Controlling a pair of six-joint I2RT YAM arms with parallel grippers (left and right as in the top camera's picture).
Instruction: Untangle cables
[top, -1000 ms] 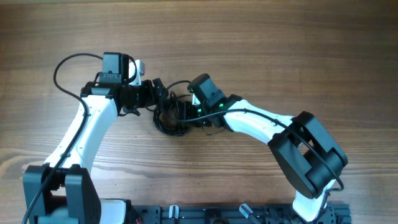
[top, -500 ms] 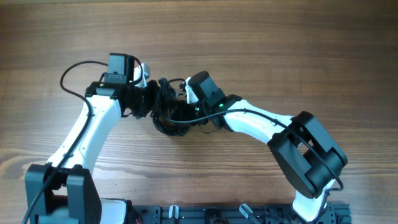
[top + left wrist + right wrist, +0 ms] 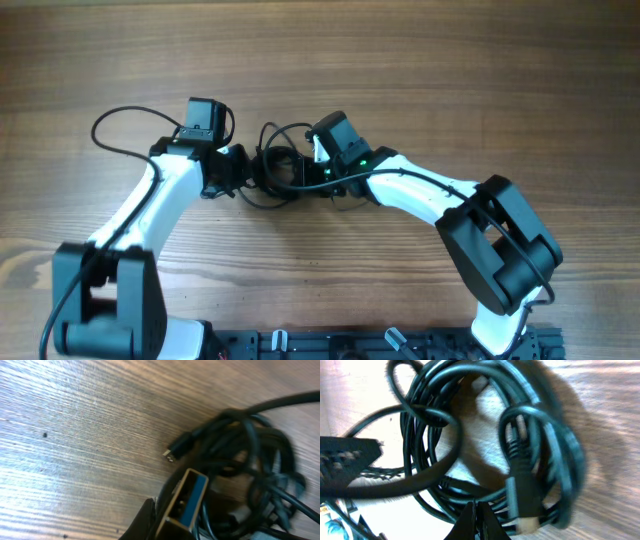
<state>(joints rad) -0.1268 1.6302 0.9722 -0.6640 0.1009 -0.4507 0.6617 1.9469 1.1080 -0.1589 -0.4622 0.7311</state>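
Mid-untangle: left hand (image 3: 245, 172) and right hand (image 3: 305, 175) flank the knotted cables (image 3: 275, 172), grips unreadable; next I'd pull apart toward 9 and 3 o'clock.

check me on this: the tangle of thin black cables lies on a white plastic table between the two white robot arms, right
Not quite: the table is brown wood, not white plastic, as the overhead view shows. The tangle of thin black cables does lie on it between the white left arm and the white right arm.
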